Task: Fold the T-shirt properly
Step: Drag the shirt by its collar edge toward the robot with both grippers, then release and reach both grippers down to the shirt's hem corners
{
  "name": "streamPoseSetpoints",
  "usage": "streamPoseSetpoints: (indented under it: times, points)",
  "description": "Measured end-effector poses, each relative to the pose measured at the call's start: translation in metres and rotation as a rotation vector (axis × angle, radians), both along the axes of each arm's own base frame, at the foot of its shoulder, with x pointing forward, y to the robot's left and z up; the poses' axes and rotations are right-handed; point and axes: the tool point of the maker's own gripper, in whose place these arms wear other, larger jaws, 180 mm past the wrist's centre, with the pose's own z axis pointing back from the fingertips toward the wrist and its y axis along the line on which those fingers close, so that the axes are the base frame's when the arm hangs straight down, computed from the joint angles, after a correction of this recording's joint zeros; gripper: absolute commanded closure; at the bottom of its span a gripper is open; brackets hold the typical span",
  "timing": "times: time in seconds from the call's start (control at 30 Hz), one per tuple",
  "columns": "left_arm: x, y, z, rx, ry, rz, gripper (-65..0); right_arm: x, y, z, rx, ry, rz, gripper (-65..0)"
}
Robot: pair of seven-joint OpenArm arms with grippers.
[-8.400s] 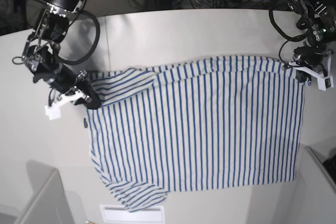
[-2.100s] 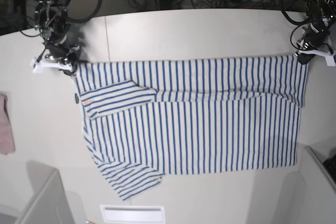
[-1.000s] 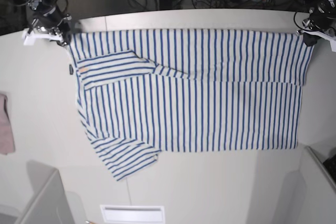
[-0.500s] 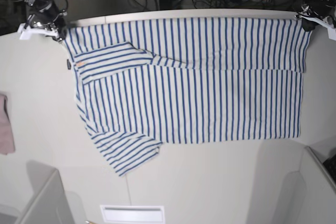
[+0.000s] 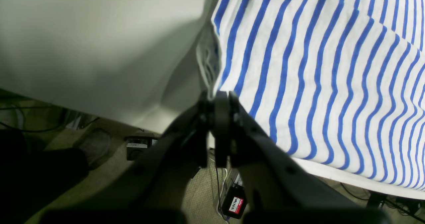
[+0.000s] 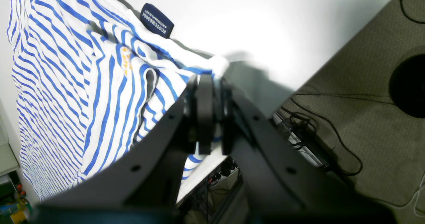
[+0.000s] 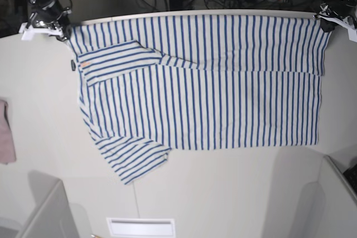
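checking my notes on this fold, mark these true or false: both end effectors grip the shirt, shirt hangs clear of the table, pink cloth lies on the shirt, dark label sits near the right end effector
1. Both end effectors grip the T-shirt: true; the left end effector and the right end effector are each shut on a far corner.
2. The shirt hangs clear of the table: false; it lies spread on it.
3. The pink cloth lies on the shirt: false; it sits apart at the table's edge.
4. The dark label sits near the right end effector: true.

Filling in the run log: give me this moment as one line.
left pincer: shut on shirt corner | right pincer: shut on shirt corner | shirt: stretched flat at table far edge
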Motion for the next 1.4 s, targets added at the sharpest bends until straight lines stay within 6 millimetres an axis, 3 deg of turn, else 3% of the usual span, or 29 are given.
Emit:
streamPoseSetpoints:
  times: [0.27, 0.37, 0.43, 0.5, 0.6, 0.7, 0.77, 0.9, 0.97, 1.1, 1.17, 1.23, 1.37, 1.4]
  points:
    - [-0.008, 0.0, -0.002, 0.001, 0.022, 0.0, -2.1, -0.001, 0.0, -0.001, 0.0, 0.003, 0.0, 0.0]
    - [-0.008, 0.0, -0.002, -0.001, 0.018, 0.001, -25.0, -0.007, 0.004, -0.004, 0.018, 0.031, 0.018, -20.6]
    - [-0.009, 0.001, -0.002, 0.001, 0.022, 0.008, -37.7, -0.007, 0.004, -0.003, 0.016, 0.029, 0.018, -29.7]
    - [-0.009, 0.002, -0.001, 0.003, 0.022, 0.01, -46.4, -0.007, 0.002, -0.003, 0.016, 0.028, 0.012, -29.0]
    - [-0.011, 0.02, 0.012, 0.037, -0.012, 0.053, -52.7, -0.01, -0.016, 0.005, -0.012, 0.016, -0.033, -27.6]
    - [-0.014, 0.049, 0.035, 0.103, -0.06, 0.133, -52.7, -0.007, -0.031, 0.016, -0.056, -0.009, -0.048, -27.8]
    - [-0.008, 0.057, 0.054, 0.155, -0.097, 0.142, -52.7, 0.005, -0.031, 0.026, -0.066, -0.038, -0.028, -27.8]
    - [0.024, 0.045, 0.094, 0.231, -0.205, 0.064, -52.3, 0.05, -0.028, 0.049, -0.086, -0.13, 0.051, -27.5]
    - [0.044, 0.039, 0.108, 0.248, -0.271, 0.04, -52.3, 0.072, -0.015, 0.056, -0.059, -0.156, 0.113, -27.5]
    - [0.072, 0.019, 0.1, 0.204, -0.281, -0.019, -50.4, 0.118, 0.007, 0.071, 0.0, -0.22, 0.187, -27.8]
    - [0.084, 0.008, 0.091, 0.189, -0.25, -0.051, -42.5, 0.144, 0.01, 0.078, 0.022, -0.248, 0.208, -27.8]
    - [0.1, 0.001, 0.087, 0.204, -0.234, -0.073, -29.5, 0.172, 0.006, 0.079, -0.003, -0.245, 0.222, -27.9]
    - [0.124, -0.008, 0.086, 0.238, -0.209, -0.106, -2.1, 0.22, 0.018, 0.068, -0.035, -0.197, 0.3, -28.4]
    - [0.125, -0.009, 0.083, 0.244, -0.183, -0.108, 0.0, 0.233, 0.018, 0.066, -0.049, -0.188, 0.32, -29.6]
